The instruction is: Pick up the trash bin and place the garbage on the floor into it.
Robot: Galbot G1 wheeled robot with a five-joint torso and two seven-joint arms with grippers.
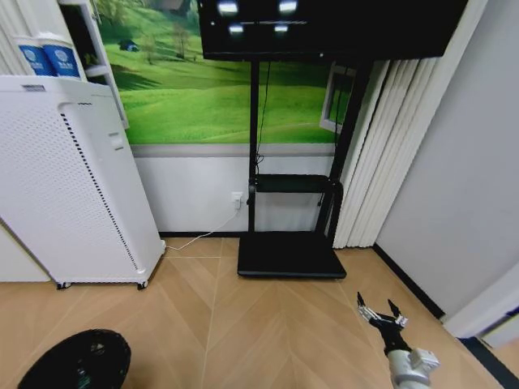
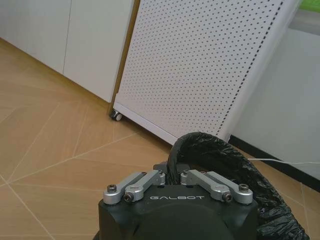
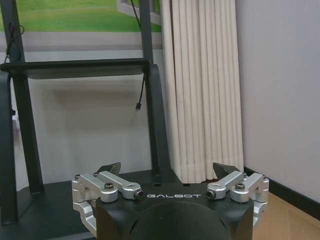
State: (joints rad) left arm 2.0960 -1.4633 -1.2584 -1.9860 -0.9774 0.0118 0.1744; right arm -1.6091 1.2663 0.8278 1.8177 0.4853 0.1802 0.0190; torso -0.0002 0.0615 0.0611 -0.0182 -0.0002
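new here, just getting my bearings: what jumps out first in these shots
The tall white perforated appliance dominates the robot's left side, standing on the herringbone floor beside the black TV stand at the wall. The left gripper is shut on the rim of the black trash bin, low at the left. The right gripper hangs open over bare floor at the right.

Room corner with green meadow mural and herringbone floor

A black metal screen stand (image 1: 290, 243) sits on the light tan herringbone wooden floor (image 1: 243, 324) against the far wall; a tall white perforated appliance (image 1: 65, 186) stands left, pleated cream curtains (image 1: 381, 154) right, beside what may be a window frame.
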